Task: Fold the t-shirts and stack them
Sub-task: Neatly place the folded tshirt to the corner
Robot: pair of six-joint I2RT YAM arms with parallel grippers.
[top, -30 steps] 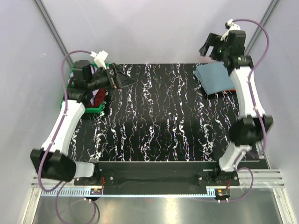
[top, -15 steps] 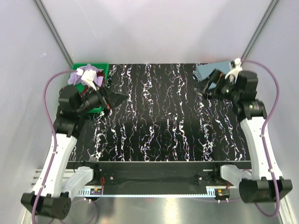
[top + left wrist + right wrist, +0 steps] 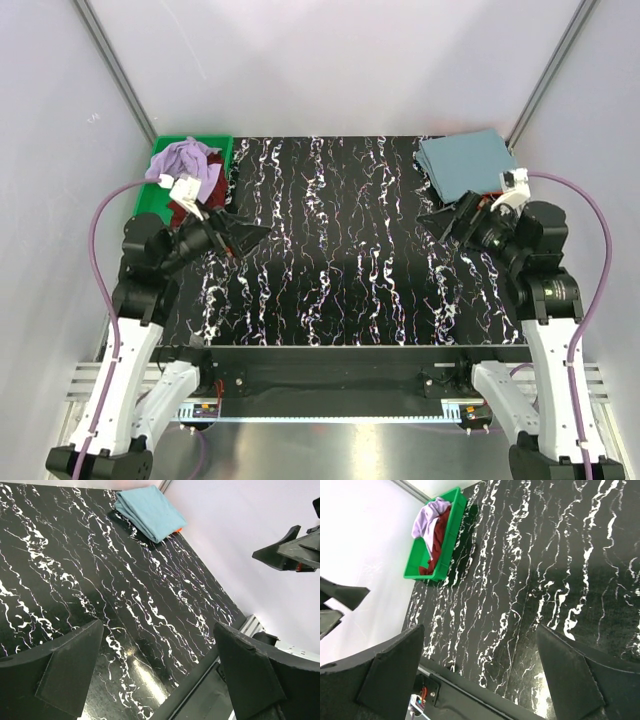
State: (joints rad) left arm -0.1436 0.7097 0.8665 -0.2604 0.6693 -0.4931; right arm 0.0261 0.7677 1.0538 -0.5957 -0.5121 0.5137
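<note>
Left gripper (image 3: 243,232): jaws spread wide, nothing held; hovering over table (image 3: 330,300), left of centre, fingers pointing toward the middle.
Right gripper (image 3: 447,222): likewise spread and empty; hovering right of centre, facing the left one.
Done stack: dusty blue-grey t-shirt (image 3: 465,165) folded flat in far right corner, just beyond right gripper; sliver of orange t-shirt (image 3: 178,529) peeping out beneath it.
Green tray (image 3: 160,165): far left corner, long side running near to far.
Waiting pile: lavender t-shirt (image 3: 183,158) crumpled on top of maroon t-shirt (image 3: 208,180), both inside tray (no clear long axis, just a heap).
Key relation: lavender farther back and to the left of left gripper, opposite to where its fingers point; left arm clearly nearer, right arm well apart across table.
Judgement: probably a turn-back and reach into tray next, by left arm.
</note>
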